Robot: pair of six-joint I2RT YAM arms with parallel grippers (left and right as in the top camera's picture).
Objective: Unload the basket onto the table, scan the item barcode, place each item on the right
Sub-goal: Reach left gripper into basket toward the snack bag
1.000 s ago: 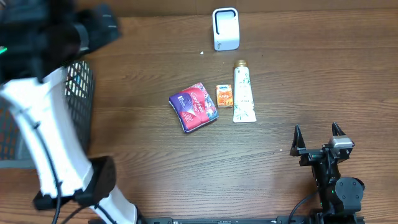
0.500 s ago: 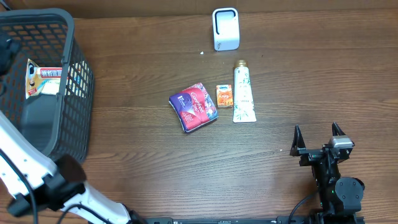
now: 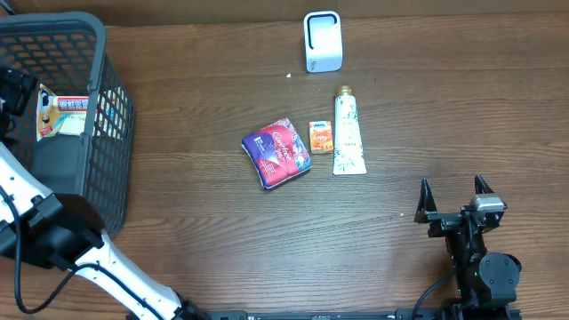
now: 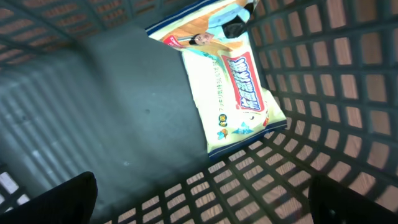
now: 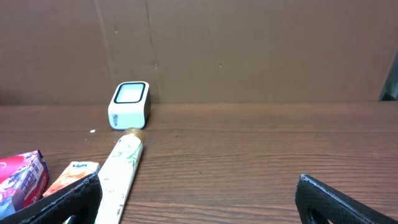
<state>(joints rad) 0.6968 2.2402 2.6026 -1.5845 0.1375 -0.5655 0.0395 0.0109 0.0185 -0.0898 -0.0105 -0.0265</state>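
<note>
On the table (image 3: 222, 249), tube (image 3: 348, 133) lengthwise, narrow end toward the scanner (image 3: 322, 40)

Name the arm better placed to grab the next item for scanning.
Right. The right fingers, open, face the tube, orange box and scanner; the left fingers point down into the basket, far from those items.

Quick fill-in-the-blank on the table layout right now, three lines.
The small orange box lies between the purple pouch and the white, gold-capped ____.
The cream snack packet lies inside the dark mesh ____.
The right claw is ____, holding nothing.
Missing: tube; basket; open.
</note>
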